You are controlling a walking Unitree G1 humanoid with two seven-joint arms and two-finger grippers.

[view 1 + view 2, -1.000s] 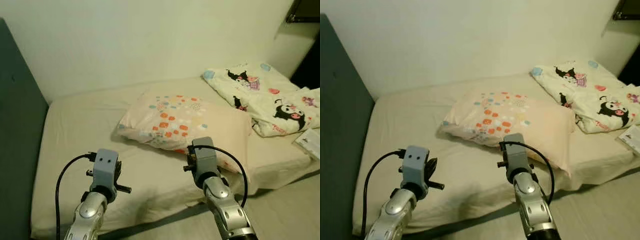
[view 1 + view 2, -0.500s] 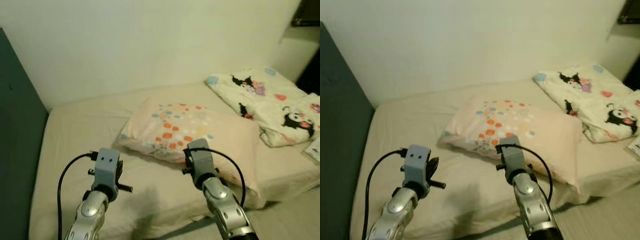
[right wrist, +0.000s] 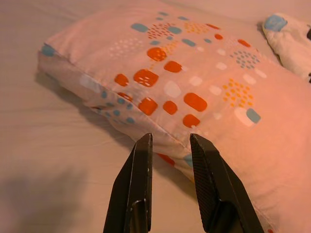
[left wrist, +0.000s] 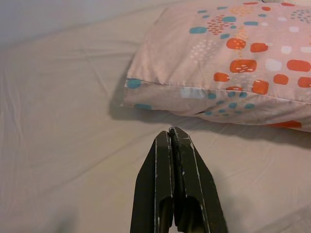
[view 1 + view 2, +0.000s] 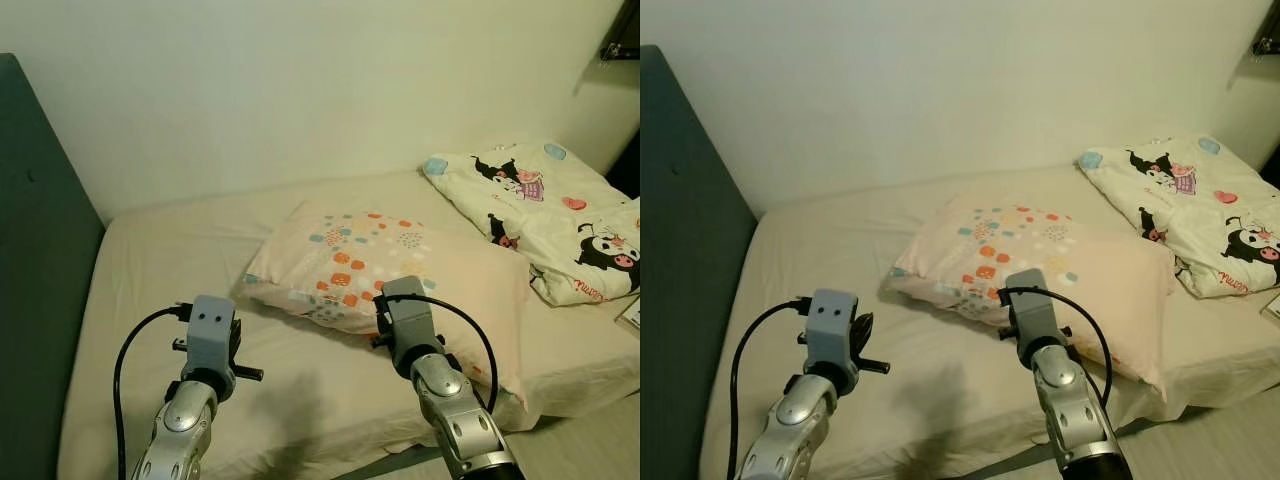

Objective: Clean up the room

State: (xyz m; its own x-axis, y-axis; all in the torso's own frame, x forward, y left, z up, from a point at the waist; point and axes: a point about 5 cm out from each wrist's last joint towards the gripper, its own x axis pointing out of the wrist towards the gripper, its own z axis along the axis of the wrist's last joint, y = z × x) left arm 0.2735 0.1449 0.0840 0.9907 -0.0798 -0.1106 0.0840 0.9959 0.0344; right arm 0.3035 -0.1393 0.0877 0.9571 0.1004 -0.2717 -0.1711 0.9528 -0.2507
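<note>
While the left gripper (image 4: 171,133) is closed empty, the right gripper (image 3: 170,141) fingers gape beside the pillow (image 3: 194,92).

A broad stretch of bare bed sheet (image 5: 160,260) is lying open between the dark headboard (image 5: 40,250) and the spotted pillow (image 5: 400,265), giving the left gripper (image 4: 171,141), fingers pressed together, free passage. The pillow's near edge is blocking the way just ahead of the right gripper (image 3: 170,145), fingers parted. A cartoon-print blanket (image 5: 540,210) is crowding the bed's far right side.
</note>
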